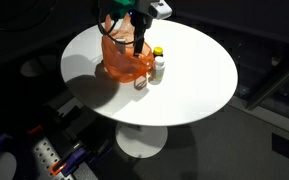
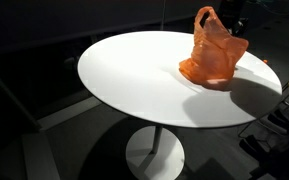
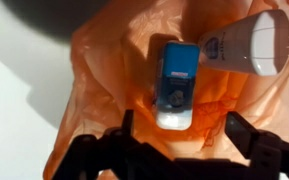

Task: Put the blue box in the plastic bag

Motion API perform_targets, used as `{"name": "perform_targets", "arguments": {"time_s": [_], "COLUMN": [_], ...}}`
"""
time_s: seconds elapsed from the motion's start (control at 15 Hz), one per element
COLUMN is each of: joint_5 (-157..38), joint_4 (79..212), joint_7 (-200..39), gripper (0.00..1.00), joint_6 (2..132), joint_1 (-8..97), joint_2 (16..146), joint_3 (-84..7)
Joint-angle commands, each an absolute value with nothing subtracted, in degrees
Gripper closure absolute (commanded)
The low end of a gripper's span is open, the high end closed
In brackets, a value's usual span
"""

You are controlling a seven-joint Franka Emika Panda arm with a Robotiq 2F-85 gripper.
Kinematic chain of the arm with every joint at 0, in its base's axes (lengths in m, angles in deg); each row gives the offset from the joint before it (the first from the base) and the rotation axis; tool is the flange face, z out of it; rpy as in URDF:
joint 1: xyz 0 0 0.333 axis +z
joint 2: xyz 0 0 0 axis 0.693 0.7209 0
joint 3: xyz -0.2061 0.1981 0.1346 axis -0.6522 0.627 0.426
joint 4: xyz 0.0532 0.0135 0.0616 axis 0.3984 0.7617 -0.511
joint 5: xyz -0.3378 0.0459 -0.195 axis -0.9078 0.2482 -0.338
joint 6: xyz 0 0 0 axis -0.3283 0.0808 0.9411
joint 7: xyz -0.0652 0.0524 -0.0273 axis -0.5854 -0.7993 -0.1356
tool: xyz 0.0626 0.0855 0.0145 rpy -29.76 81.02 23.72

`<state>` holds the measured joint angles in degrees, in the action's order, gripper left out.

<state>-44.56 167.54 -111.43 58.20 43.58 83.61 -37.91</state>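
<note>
1. Nearest you, the gripper (image 3: pixel 181 128) hangs with its jaws apart. One dark finger (image 3: pixel 124 138) sits at each side of the bag's mouth, clamped on nothing.
2. Just past the fingers, the blue box (image 3: pixel 176 85) lies inside the orange plastic bag (image 3: pixel 104 70). It rests on the film and touches neither finger (so I judge the placing as good as done).
3. Your risk is the way out. The bag's thin walls crowd close to both fingers, and a finger that snags the film would haul the bag up or tip it, spilling the box. Rise straight, with the jaws kept wide.
4. Beyond the box, a white bottle (image 3: pixel 254 45) shows inside the bag. In an exterior view two other bottles stand upright just beside the bag, so a sideways swing of the wrist would likely knock them over.
5. Farthest out is the round white table (image 2: pixel 134 80). The bag sits not far from its edge, and a dragged bag could slide off that smooth top.
</note>
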Motion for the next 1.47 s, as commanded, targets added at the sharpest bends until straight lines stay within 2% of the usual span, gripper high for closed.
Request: {"name": "perform_targets", "arguments": {"time_s": [0.0, 0.6, 1.4], "joint_5": [-45.1, -52.6, -60.1], "joint_4": [167.1, 170.0, 177.7], "joint_7": [-108.9, -94.2, -77.4], "gripper": [0.0, 0.0, 0.0], "joint_6": [51.4, 38.1, 44.5], "joint_1": [42.6, 40.2, 39.3], "joint_2": [79.6, 68.8, 52.2], "joint_3": [-39.0, -40.7, -40.3]}}
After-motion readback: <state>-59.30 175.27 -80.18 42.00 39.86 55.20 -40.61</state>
